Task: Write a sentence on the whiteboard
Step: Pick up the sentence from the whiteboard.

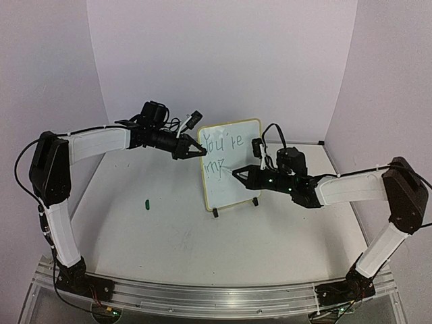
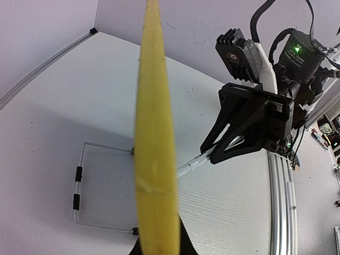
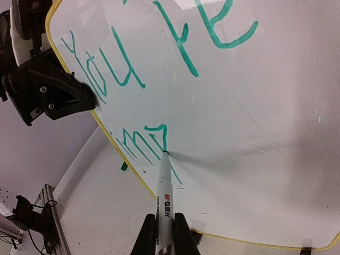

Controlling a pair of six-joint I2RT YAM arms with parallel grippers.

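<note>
Two lines of the sentence [image 1: 223, 144] show in green: "You're" above, "im" plus a part-formed letter below. We see the whiteboard [image 1: 233, 189] standing at centre frame in the top view, with the left gripper [image 1: 197, 150] clamped on its left edge. Meanwhile the right gripper [image 1: 236, 174] clenches a marker [image 3: 164, 186], its tip touching the board.

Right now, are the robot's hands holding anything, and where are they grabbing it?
Yes. The left gripper pinches the whiteboard by its yellow side edge. The right gripper holds a marker by its barrel, tip on the whiteboard.
</note>
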